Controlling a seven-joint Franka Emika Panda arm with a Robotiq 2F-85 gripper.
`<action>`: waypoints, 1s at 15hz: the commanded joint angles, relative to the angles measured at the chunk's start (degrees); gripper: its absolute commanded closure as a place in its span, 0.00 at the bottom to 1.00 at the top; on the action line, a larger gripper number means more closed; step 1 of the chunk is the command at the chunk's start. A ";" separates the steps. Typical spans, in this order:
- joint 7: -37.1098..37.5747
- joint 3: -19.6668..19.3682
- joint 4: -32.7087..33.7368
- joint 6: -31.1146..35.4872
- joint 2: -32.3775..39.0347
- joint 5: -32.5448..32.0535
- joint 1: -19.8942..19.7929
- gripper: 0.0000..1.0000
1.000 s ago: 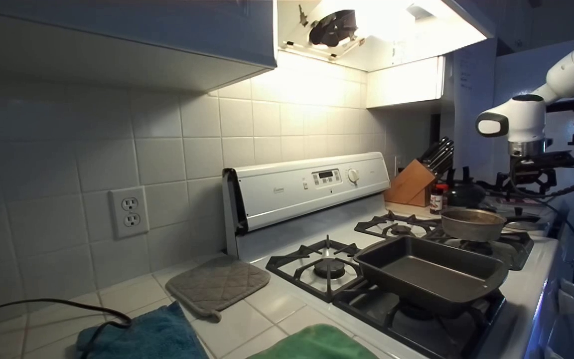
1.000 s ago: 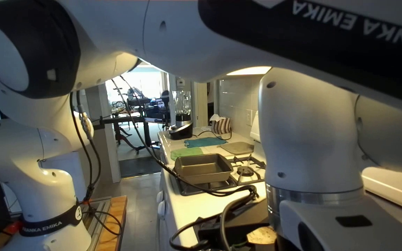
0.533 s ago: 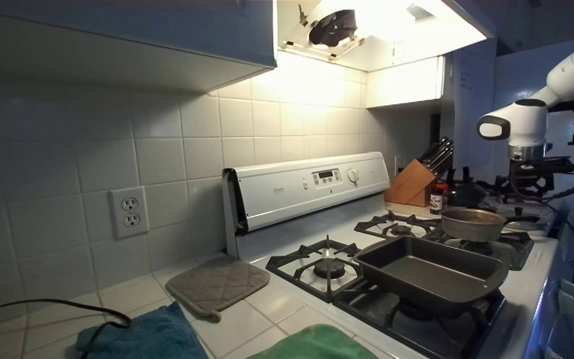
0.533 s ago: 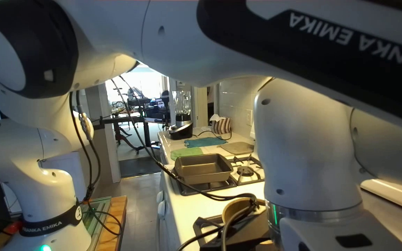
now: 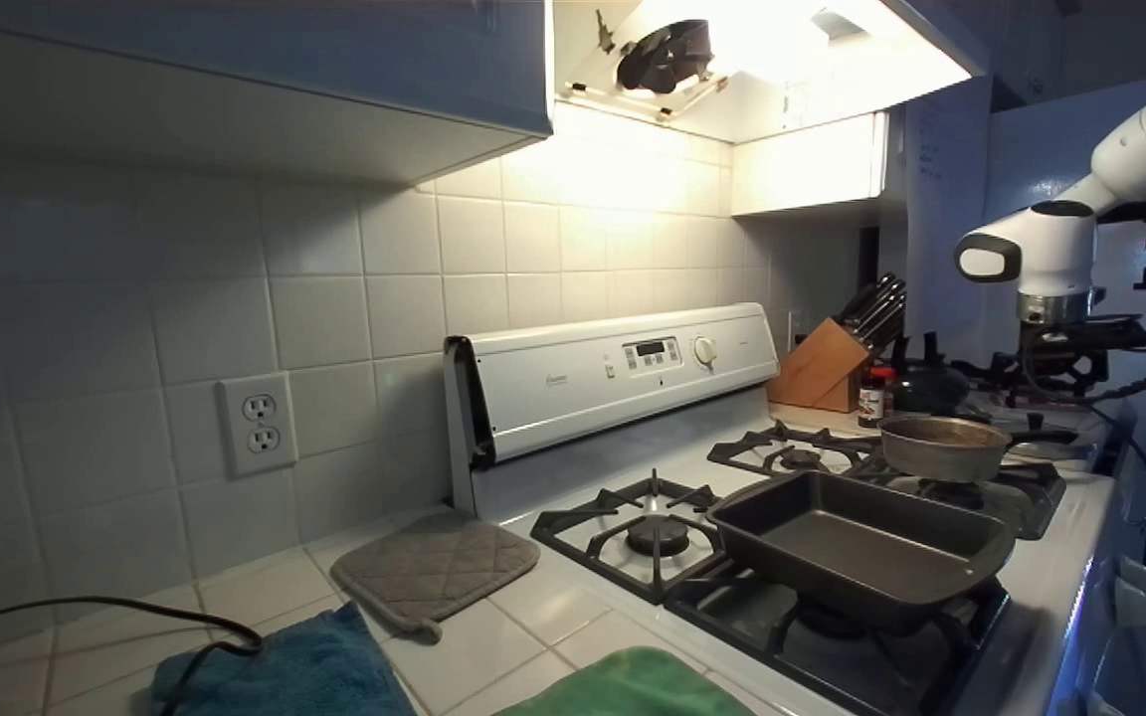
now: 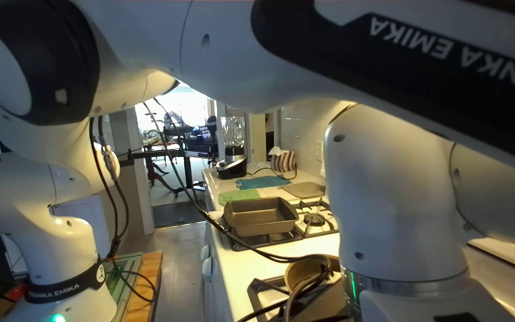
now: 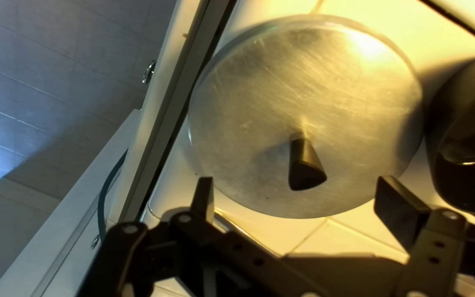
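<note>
My gripper (image 7: 297,192) is open and empty in the wrist view. Its two black fingers are spread above a round, silver, scratched metal lid (image 7: 254,99) on the white tiled counter. The lid's black knob (image 7: 305,171) stands up between the fingertips, a little beyond them, and neither finger appears to touch it. In an exterior view the dark gripper (image 5: 1065,373) points down over the counter beyond the stove. A lid (image 5: 1050,451) with a black knob shows below it there. In an exterior view (image 6: 418,304) the wrist shows, but the fingers are out of frame.
A dark pot (image 7: 464,136) stands close beside the lid. The counter edge (image 7: 179,95) drops to the floor. A saucepan (image 5: 941,447) and baking pan (image 5: 852,537) sit on the stove. A knife block (image 5: 822,368) and spice jars (image 5: 871,398) stand behind. Cables (image 6: 275,257) hang from the arm.
The arm's wrist and gripper have lowered slightly, more in the first half second than after. The saucepan has come into sight behind the cables in an exterior view. The pans have not moved.
</note>
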 commanded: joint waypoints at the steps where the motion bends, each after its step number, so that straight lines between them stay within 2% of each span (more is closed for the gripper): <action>1: 0.78 -1.45 -2.18 -1.93 -1.07 1.26 0.86 0.00; 13: 1.96 -3.16 -2.19 -4.50 0.17 0.94 2.72 0.00; 14: 2.13 -3.27 -2.19 -4.61 0.25 0.81 2.91 0.05; 15: 2.17 -3.30 -2.19 -4.66 0.32 0.77 3.04 0.28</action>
